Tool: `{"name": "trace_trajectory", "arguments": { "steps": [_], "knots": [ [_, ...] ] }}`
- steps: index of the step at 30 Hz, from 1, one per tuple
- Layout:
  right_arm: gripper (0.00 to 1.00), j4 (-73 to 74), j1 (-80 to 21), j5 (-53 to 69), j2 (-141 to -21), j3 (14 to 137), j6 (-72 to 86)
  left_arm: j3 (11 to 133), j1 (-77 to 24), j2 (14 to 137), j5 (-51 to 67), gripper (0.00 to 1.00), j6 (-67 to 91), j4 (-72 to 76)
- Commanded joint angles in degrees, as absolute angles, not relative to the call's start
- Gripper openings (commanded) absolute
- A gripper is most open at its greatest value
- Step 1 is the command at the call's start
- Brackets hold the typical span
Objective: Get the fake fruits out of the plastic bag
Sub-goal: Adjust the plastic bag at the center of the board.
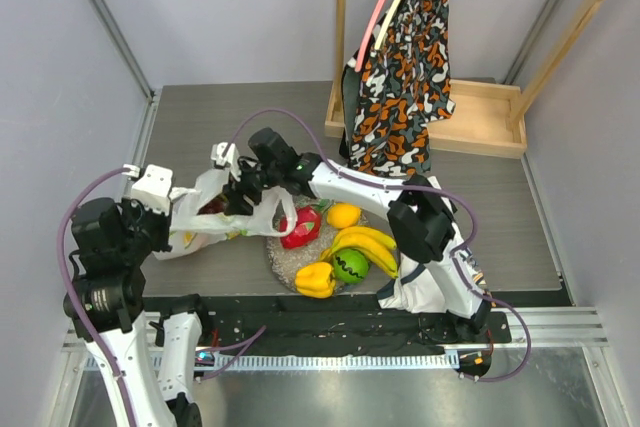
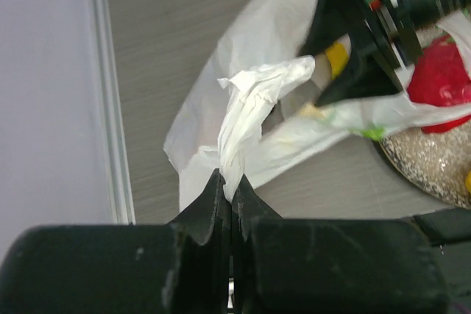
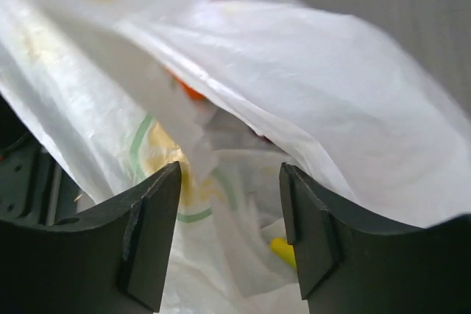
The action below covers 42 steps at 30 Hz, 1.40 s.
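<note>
So the left gripper is clamped tight on a twisted-up handle of the plastic bag, pinching it right at the fingertips, over by the left side of the table. The right gripper is poked into the bag's mouth with its jaws apart. Thin film is bunched between them, and as far as I can see it's not gripping any fruit. Past its fingers you can make out something orange deeper in and a small yellow bit low down, both inside the bag, but I can't tell which fruits they are. Just right of the bag there's a speckled round mat with the fruit that's already out: a red fruit, a yellow-orange round one, bananas, a green ball and a yellow pepper, all bunched close together. Way at the back an orange-black patterned cloth bag hangs off a wooden rack.
</note>
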<state>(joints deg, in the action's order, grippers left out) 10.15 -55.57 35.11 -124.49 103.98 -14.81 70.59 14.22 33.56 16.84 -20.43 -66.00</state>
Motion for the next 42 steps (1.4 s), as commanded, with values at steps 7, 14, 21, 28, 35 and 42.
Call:
{"name": "trace_trajectory", "arguments": {
  "steps": [7,14,21,28,35,42],
  "knots": [
    [0.73,1.2,-56.1,19.6,-131.7,109.6,-16.2,71.5,13.4,33.6,20.7,0.00,-24.6,-68.7],
    [0.73,7.5,-56.2,27.7,-127.2,109.1,-17.8,71.1,13.1,33.0,18.6,0.00,-24.5,-68.6],
    [0.77,9.0,-56.4,34.5,-117.3,100.7,-20.9,66.6,13.0,31.0,17.2,0.00,-24.7,-67.3],
    [0.72,8.1,-55.1,33.1,-122.7,108.8,-19.0,66.1,12.8,30.6,18.1,0.00,-24.3,-66.6],
    [0.55,9.6,-55.2,25.0,-129.8,114.7,-20.0,68.0,12.5,30.7,18.5,0.00,-22.7,-65.4],
    [0.49,9.6,-55.7,22.6,-130.7,113.5,-20.7,70.5,12.2,31.4,19.0,0.00,-19.4,-64.2]
  ]
}}
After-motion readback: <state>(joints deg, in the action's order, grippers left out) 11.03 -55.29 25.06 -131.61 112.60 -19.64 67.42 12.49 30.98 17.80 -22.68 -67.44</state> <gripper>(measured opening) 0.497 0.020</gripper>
